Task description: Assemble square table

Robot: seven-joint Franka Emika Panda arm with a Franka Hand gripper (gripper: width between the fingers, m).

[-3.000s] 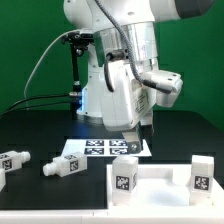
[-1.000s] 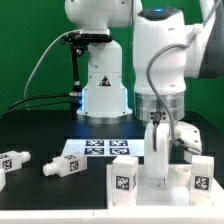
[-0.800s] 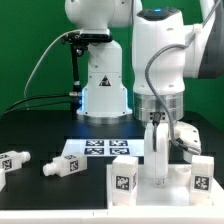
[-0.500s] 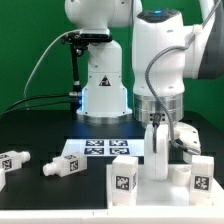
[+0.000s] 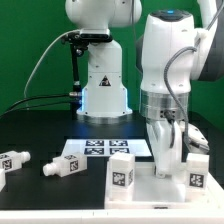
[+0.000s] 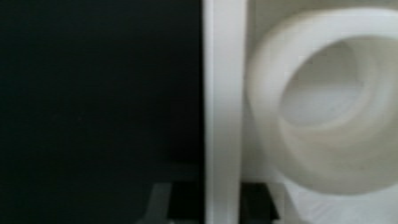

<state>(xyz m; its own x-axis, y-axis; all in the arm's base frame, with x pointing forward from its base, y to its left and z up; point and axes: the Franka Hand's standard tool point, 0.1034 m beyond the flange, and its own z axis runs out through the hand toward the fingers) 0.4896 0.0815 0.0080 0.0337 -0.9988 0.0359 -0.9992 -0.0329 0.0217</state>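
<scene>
Two loose legs (image 5: 65,166) lie by the counter's (image 5: 40,130) near edge, toward the exterior view's left, well apart from the square table (image 5: 140,193) at the near edge toward the right. The jaws straddle its raised rim (image 6: 221,100), clamped on that thin wall.

**Arm bent over, gripper pointing straight down**

The white Panda arm (image 5: 168,55) rises from its base (image 5: 101,88) at the back and arches forward toward the exterior view's right. Its thick last links hang vertically, and the wrist (image 5: 163,108) sits directly above the gripper (image 5: 166,166), which is low and upright. In the wrist view the fingertips (image 6: 176,204) appear as two dim, blurred dark shapes with a gap between them. They are nearly closed.
</scene>
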